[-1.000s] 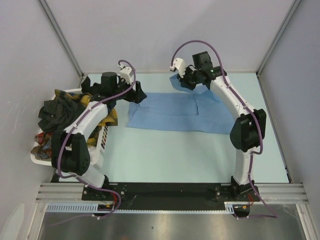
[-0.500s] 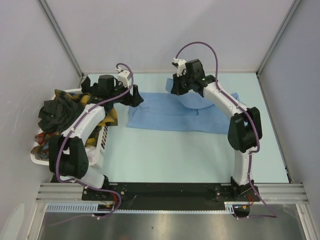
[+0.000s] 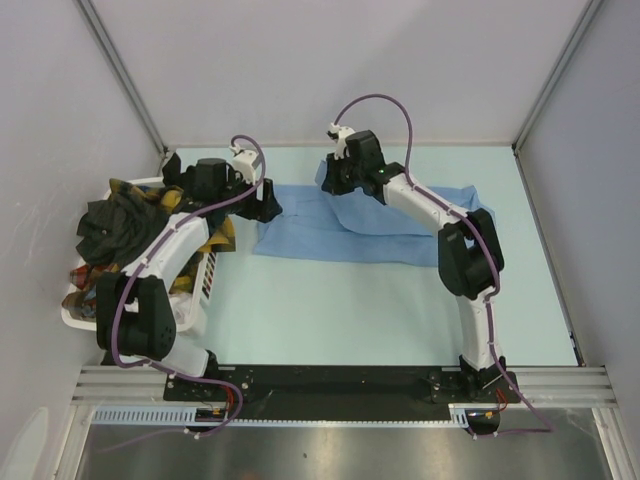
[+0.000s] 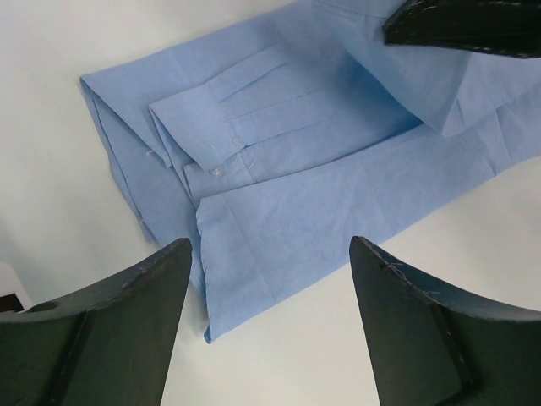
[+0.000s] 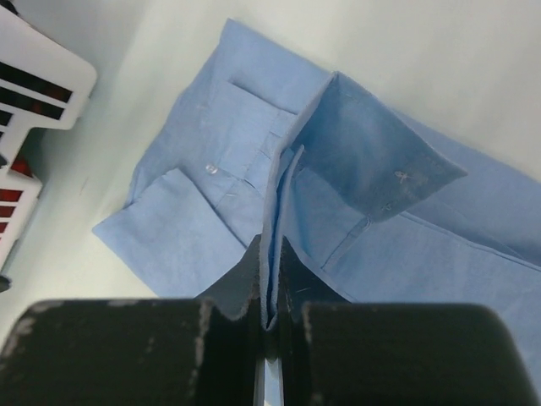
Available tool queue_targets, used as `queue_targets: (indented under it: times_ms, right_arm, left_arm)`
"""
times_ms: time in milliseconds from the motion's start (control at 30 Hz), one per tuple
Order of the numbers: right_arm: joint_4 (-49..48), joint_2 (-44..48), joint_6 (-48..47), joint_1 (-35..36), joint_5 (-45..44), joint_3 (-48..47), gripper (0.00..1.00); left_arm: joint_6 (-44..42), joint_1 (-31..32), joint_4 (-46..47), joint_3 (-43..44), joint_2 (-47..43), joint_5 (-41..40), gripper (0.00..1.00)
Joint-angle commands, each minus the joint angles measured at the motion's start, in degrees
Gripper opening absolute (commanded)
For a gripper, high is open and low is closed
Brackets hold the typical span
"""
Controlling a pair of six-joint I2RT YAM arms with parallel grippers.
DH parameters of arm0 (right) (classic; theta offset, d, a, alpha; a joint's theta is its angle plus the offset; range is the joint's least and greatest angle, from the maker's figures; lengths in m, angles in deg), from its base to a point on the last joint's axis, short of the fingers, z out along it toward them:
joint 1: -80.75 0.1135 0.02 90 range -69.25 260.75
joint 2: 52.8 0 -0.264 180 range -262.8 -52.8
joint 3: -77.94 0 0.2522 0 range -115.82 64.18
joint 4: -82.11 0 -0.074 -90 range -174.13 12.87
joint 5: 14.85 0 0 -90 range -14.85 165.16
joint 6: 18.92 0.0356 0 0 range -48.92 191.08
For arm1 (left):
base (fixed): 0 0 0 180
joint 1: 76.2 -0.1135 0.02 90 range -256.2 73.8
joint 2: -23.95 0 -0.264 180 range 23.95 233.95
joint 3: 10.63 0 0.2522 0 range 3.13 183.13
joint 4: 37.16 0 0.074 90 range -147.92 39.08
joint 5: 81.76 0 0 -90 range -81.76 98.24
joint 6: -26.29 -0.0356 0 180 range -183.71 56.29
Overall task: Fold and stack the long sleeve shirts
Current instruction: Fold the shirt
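Note:
The light blue shirt [image 3: 345, 228] lies spread on the table. My right gripper [image 3: 335, 180] is shut on a raised fold of it near the far edge, over the shirt's left half. The pinched cloth shows between the fingers in the right wrist view [image 5: 269, 275], with a cuff and button below [image 5: 211, 169]. My left gripper [image 3: 268, 203] is open and empty just above the shirt's left edge. In the left wrist view [image 4: 270, 279] its fingers [image 4: 127, 321] straddle the shirt's corner [image 4: 279, 220]. The dark green-black shirt [image 3: 105, 225] and plaid shirts [image 3: 215, 232] lie in the basket.
The white slatted basket [image 3: 205, 278] stands at the table's left edge, heaped with shirts; its corner shows in the right wrist view [image 5: 34, 76]. Grey walls close in the back and sides. The right gripper's dark finger shows at the top of the left wrist view [image 4: 473, 25].
My right gripper has carried the pinched part of the blue shirt leftwards over the shirt. My left gripper has shifted slightly near the left edge.

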Motion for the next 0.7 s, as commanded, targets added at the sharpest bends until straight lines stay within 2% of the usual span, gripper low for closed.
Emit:
queue_targets:
  times_ms: [0,100,133,200,233,267,300,367,433,500,600,667]
  right_arm:
    - [-3.2,-1.8,-1.6,0.5,0.5,-0.7,0.05]
    - [-1.6,-2.5,-3.7,1.0,4.3,0.0,0.26]
    - [-1.4,-2.4,-4.0,1.1,5.7,0.3,0.40]
    - [-1.0,-1.9,-5.2,1.1,11.4,0.9,0.57]
    - [-0.1,-1.6,-5.7,1.1,12.6,0.6,0.73]
    - [1.7,-0.3,-6.4,0.3,13.5,0.0,0.78]
    - [2.7,0.6,-7.1,-0.6,15.4,-0.6,0.86]
    - [6.3,3.6,-9.0,-3.8,16.4,-2.0,0.89]
    - [9.4,5.7,-10.3,-6.5,17.5,-2.1,0.88]
    - [14.5,8.6,-12.6,-11.3,18.1,-1.0,0.87]
    - [16.0,12.3,-13.5,-17.3,21.7,5.1,0.80]
    - [13.1,12.5,-7.4,-19.5,24.8,8.7,0.68]
  left_arm:
    - [-1.6,-0.5,0.6,-0.8,-2.9,-0.6,0.81]
    - [-1.1,-0.8,0.7,-0.9,-2.6,-1.0,0.82]
    - [-0.8,-1.3,1.2,-0.9,-2.5,-1.0,0.82]
    - [-0.7,-1.9,1.6,-0.4,-1.6,-0.3,0.83]
    - [-1.1,-2.1,1.5,0.8,-1.1,-0.2,0.83]
    - [-2.2,-2.1,1.2,1.7,-0.6,0.1,0.83]
    - [-3.0,-2.1,1.0,2.6,0.3,1.1,0.83]
    - [-5.2,-2.0,0.3,4.6,0.9,3.3,0.83]
    - [-8.2,-1.2,-0.8,6.0,2.1,4.6,0.82]
    - [-14.7,0.3,-2.2,6.7,2.9,3.2,0.82]
    - [-17.1,1.5,-2.3,6.7,4.0,4.0,0.81]
    - [-14.5,1.7,-0.8,7.5,5.8,4.5,0.80]
